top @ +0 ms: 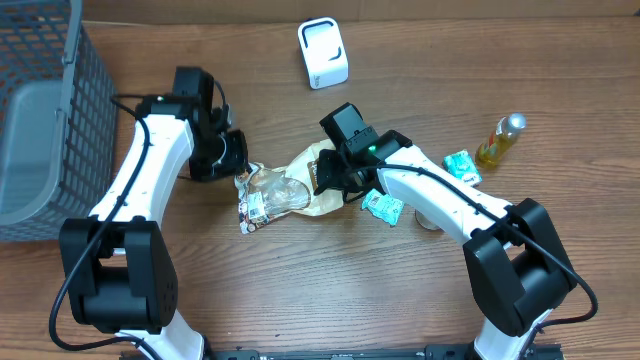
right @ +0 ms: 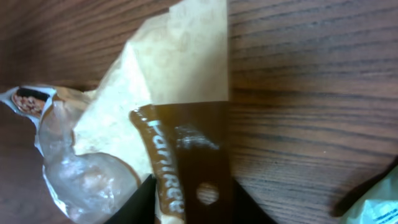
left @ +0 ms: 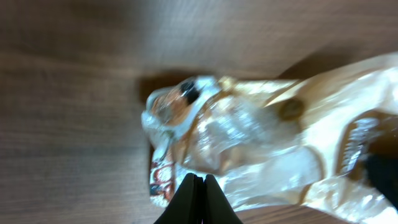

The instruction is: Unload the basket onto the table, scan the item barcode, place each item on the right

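A snack bag (top: 280, 190) with a clear window and a brown header lies on the wooden table between both arms. My left gripper (top: 243, 172) is at its left end. In the left wrist view the fingertips are pressed together (left: 198, 179) above the near edge of the crinkled bag (left: 261, 137). My right gripper (top: 335, 185) is at the bag's right end. In the right wrist view its jaws (right: 193, 180) stand apart with the brown header (right: 186, 155) lying flat between them. No barcode shows. A white scanner (top: 322, 52) stands at the back.
A grey mesh basket (top: 40, 110) fills the left edge. A small bottle of yellow liquid (top: 500, 140) stands at the right. Two green packets (top: 462, 165) (top: 383, 207) lie by the right arm, one of them showing in the right wrist view's corner (right: 379, 199).
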Robot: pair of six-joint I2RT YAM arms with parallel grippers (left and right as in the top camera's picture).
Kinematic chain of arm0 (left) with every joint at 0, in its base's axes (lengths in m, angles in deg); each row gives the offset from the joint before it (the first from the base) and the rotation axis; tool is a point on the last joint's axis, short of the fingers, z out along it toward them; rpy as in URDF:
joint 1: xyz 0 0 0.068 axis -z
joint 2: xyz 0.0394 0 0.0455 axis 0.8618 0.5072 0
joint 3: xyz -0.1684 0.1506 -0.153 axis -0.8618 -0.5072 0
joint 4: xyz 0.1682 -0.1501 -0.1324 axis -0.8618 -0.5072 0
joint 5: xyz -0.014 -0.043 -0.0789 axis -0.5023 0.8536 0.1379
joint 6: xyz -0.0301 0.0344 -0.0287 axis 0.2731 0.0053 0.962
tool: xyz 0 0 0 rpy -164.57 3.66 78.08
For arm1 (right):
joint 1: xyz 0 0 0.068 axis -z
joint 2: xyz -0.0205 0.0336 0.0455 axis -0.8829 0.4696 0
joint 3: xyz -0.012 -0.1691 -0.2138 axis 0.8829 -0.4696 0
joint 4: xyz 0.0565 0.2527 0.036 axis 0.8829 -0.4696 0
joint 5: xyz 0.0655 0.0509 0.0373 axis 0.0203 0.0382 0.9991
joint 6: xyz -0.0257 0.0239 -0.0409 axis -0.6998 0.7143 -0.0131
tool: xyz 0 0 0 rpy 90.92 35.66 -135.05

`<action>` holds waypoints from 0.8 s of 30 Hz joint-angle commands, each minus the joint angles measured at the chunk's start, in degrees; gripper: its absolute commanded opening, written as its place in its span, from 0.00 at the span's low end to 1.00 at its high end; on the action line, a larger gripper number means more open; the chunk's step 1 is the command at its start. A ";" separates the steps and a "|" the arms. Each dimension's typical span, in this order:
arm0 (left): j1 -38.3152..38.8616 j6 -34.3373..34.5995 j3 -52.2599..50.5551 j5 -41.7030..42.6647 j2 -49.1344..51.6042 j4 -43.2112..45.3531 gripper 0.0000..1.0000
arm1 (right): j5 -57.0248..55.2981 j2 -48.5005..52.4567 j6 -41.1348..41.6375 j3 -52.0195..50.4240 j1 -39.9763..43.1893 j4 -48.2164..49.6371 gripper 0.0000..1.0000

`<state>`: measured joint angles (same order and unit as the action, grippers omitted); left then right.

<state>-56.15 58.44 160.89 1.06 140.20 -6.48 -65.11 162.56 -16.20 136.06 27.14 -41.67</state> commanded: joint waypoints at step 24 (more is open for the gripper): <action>-0.07 0.46 -6.60 -0.42 -0.07 -0.02 0.04 | 2.73 -0.92 -19.15 4.15 2.27 2.08 0.65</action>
<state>-56.17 58.49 156.47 0.99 140.20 -7.14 -62.29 162.56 -34.45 140.78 29.70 -39.75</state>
